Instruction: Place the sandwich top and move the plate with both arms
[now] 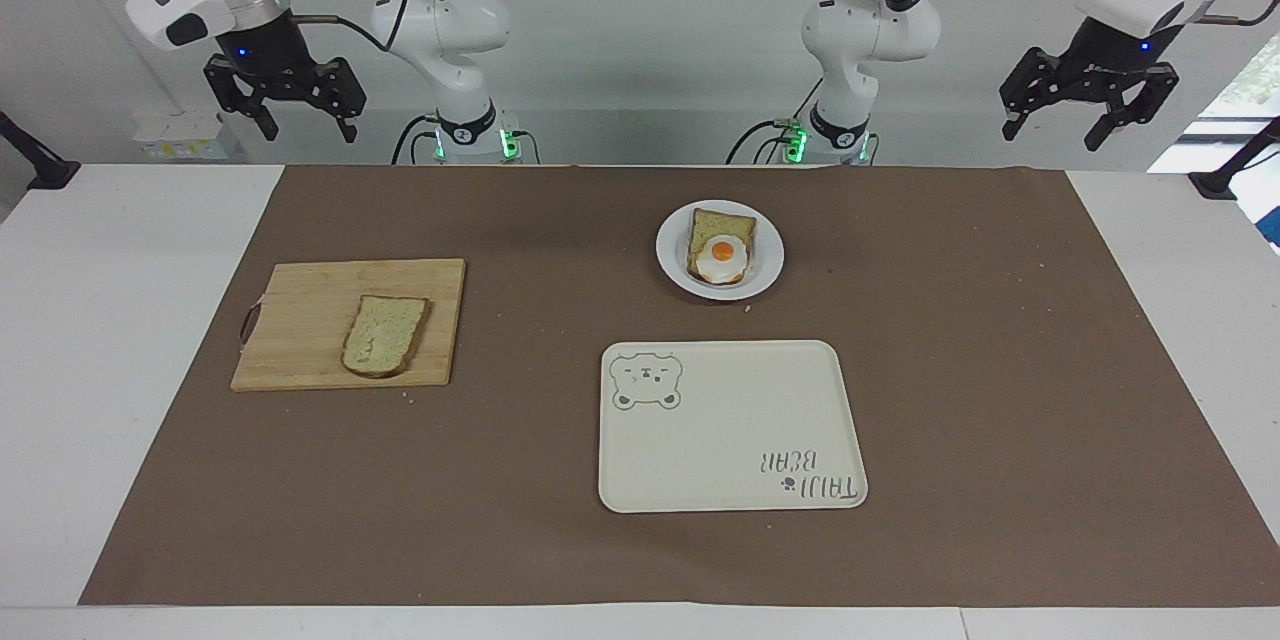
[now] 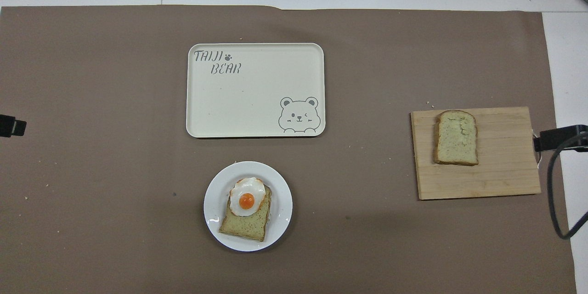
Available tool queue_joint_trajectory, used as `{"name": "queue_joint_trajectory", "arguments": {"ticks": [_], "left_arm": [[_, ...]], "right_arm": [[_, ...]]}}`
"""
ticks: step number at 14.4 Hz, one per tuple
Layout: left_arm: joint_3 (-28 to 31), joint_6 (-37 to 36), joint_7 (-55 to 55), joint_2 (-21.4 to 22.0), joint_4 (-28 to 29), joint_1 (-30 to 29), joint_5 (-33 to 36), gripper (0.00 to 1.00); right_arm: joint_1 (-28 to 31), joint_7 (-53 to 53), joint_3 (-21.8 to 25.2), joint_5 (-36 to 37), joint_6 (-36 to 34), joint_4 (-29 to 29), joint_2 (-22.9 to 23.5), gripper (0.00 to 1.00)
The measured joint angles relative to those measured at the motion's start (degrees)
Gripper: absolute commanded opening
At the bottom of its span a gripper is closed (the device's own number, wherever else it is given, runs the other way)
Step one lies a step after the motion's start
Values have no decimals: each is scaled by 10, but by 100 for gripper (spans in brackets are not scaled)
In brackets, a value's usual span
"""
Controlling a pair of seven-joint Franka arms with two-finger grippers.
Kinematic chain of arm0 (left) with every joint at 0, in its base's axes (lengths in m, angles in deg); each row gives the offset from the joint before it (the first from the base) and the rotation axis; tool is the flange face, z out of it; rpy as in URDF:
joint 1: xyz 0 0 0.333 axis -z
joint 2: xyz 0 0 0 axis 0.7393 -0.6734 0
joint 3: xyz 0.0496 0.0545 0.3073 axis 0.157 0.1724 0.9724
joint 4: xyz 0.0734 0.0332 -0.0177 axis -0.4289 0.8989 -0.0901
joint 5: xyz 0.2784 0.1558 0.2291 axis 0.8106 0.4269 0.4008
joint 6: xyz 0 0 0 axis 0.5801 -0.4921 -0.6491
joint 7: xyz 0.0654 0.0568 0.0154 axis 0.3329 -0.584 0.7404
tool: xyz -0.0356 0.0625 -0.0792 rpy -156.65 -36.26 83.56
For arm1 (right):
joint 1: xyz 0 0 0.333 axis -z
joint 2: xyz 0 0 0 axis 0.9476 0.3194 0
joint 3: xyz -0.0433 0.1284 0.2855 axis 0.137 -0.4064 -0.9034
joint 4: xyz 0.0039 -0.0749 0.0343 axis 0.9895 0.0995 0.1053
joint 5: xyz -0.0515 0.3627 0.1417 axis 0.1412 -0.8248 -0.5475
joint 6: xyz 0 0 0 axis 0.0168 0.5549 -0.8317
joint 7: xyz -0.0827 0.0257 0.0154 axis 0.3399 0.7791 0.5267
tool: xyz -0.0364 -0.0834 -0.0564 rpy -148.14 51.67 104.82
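My right claw (image 1: 297, 125) hangs in the air with its fingers spread wide, holding nothing and touching nothing. My left claw (image 1: 1080, 125) hangs just as wide and bare at the other end. The plain bread slice (image 1: 384, 335) lies flat on the cutting board (image 1: 300, 325). The white plate (image 1: 671, 250) carries the egg toast (image 1: 719, 248), nearer to me than the bear tray (image 1: 730, 425).

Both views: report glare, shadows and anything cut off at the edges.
Overhead view: small glints on the plate rim, soft shadow beside it; only the right gripper tip and the left gripper tip show at the edges. Facing view: even light, bright window patch at one edge, tray lettering upside down.
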Motion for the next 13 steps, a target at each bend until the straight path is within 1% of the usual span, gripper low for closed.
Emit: {"name": "queue_joint_trajectory", "arguments": {"ticks": [5,13], "left_arm": [[0,-3,0,0,0,0,0,100],[0,-4,0,0,0,0,0,100]], "right_arm": [[1,0,0,0,56,37,2,100],[5,0,0,0,78,48,10,100]]}}
